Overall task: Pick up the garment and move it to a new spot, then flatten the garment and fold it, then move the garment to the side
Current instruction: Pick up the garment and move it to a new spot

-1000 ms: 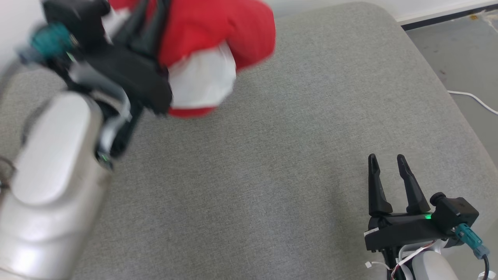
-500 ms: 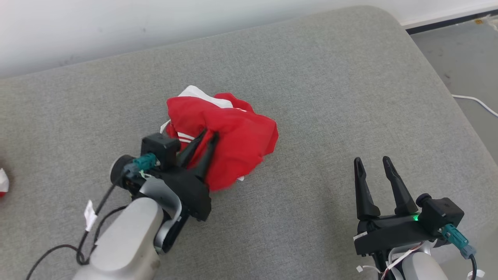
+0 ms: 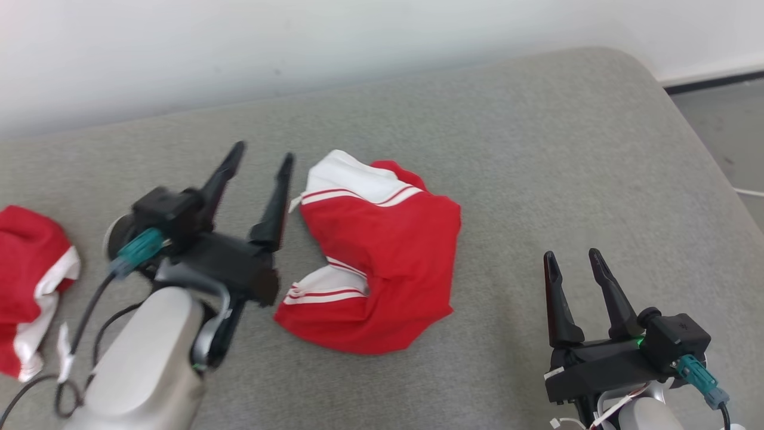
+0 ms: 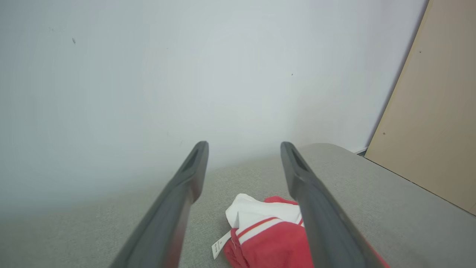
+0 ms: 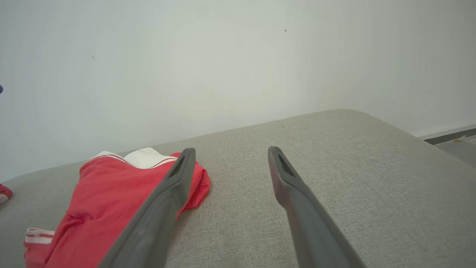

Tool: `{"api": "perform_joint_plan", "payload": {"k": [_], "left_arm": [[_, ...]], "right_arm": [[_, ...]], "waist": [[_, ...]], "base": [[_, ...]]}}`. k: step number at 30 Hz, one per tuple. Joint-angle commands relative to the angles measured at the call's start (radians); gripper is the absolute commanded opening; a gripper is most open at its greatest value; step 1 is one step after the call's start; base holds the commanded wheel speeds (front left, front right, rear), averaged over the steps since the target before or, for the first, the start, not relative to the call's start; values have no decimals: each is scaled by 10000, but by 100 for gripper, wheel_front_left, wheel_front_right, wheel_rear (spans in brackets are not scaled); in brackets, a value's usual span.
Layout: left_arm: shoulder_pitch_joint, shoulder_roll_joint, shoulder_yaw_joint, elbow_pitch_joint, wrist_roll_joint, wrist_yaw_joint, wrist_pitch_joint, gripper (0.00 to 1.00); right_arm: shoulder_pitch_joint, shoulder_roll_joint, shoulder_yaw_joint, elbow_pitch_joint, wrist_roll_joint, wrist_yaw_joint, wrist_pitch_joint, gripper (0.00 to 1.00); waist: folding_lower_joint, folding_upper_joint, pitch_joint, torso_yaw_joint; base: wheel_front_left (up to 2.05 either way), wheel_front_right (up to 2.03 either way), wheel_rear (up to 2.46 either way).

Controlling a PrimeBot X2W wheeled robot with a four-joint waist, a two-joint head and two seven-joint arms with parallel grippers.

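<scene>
Reading outward from the left gripper [image 3: 263, 150], what does the panel show?
— Fingers spread and empty, just beside the red-and-white garment [image 3: 382, 251], which lies crumpled mid-cushion. The right gripper [image 3: 571, 254], likewise spread and empty, hovers near its other side.
— What could go wrong?
— A pinch into the bunched layers would likely lift several at once, defeating the flattening (the white waistband [image 3: 352, 173] looks the safer hold). A second red garment [image 3: 30, 251] lies far left; a wide sweep might drag it.
— Room to work?
— Open grey cushion [image 3: 537, 149] rightward and in front; wall [image 3: 358, 48] behind; past the rounded right edge, floor [image 3: 728, 131].
</scene>
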Motion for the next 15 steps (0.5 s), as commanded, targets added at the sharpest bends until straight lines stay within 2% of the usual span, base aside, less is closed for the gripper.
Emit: {"api": "perform_joint_plan", "payload": {"k": [1, 8, 15], "left_arm": [[415, 205, 243, -232, 106, 104, -53, 100], [2214, 932, 1641, -1779, 445, 567, -51, 100], [4361, 1284, 2743, -2941, 799, 871, -51, 100]], "right_arm": [[119, -13, 8, -67, -81, -21, -5, 100], [342, -13, 132, -222, -242, -21, -6, 100], [593, -15, 227, -434, -471, -21, -6, 100]], "waist": [[0, 0, -372, 441], [0, 0, -742, 923], [0, 0, -1015, 1216]], "base": [[0, 0, 0], [0, 0, 0], [0, 0, 0]]}}
